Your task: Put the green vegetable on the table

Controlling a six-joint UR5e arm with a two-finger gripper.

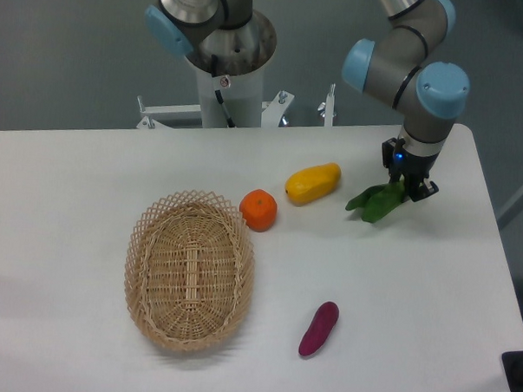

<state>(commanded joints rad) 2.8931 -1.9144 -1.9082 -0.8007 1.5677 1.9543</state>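
While the two-fingered black hand (407,183) grips the small dark-green leafy toy vegetable (375,204) by its stem end, low over the plain white worktop (431,281) beside the yellow oblong vegetable (313,183), treat it as light, probably soft; hold the firmer stem, not the leaves.

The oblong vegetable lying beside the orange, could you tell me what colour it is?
Yellow; the oblong vegetable shows clearly in the fixed camera view.

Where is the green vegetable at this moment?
The green vegetable is held in the gripper at the table's right rear, just right of the yellow vegetable.
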